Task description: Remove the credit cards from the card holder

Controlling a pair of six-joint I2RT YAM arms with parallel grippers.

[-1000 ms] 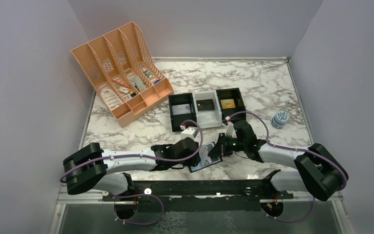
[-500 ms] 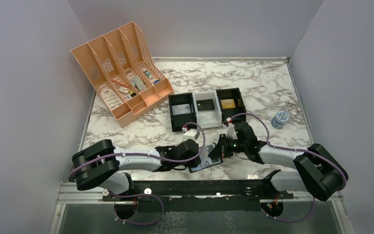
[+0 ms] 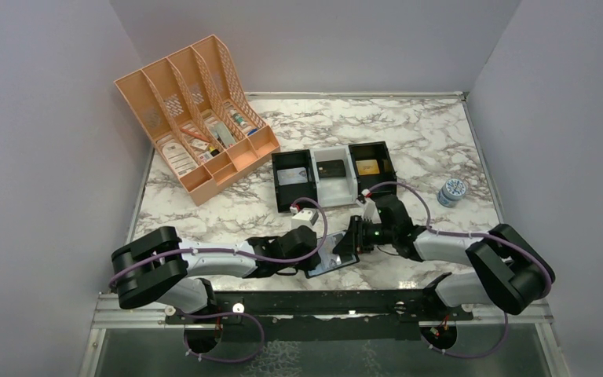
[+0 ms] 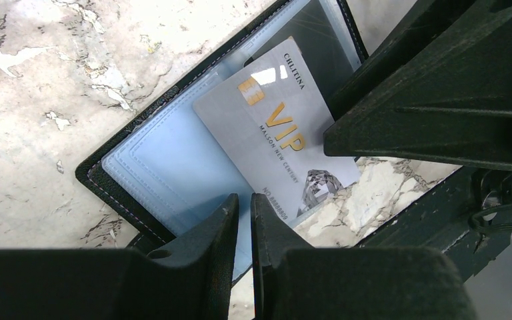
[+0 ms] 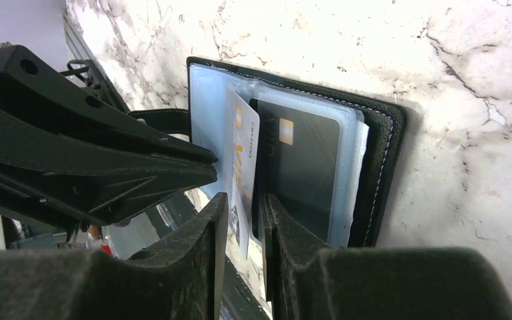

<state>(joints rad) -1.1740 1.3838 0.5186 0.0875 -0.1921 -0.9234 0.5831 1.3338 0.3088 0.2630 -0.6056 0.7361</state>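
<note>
The card holder [image 3: 331, 264] lies open near the table's front edge, a black wallet with blue-grey lining [image 4: 160, 167]. A silver VIP card [image 4: 280, 133] sticks out of its slots and over its near edge. A dark grey card [image 5: 303, 167] sits in a clear sleeve on the other page. My right gripper [image 5: 243, 200] is open, and the silver card [image 5: 243, 153] stands edge-on between its fingers with a gap on each side. My left gripper [image 4: 245, 198] points down at the lining with its jaws a thin slit apart. Whether it pinches anything does not show.
A black-and-white three-compartment tray [image 3: 332, 148] with cards in it stands behind the arms. A peach desk organiser [image 3: 196, 118] fills the back left. A small blue-and-white jar [image 3: 453, 191] sits at the right. A dark metal rail [image 3: 322, 302] runs just below the wallet.
My right gripper's jaws have parted from shut and now stand around the silver card. My left gripper's jaws have narrowed, and the left arm has edged closer over the wallet.
</note>
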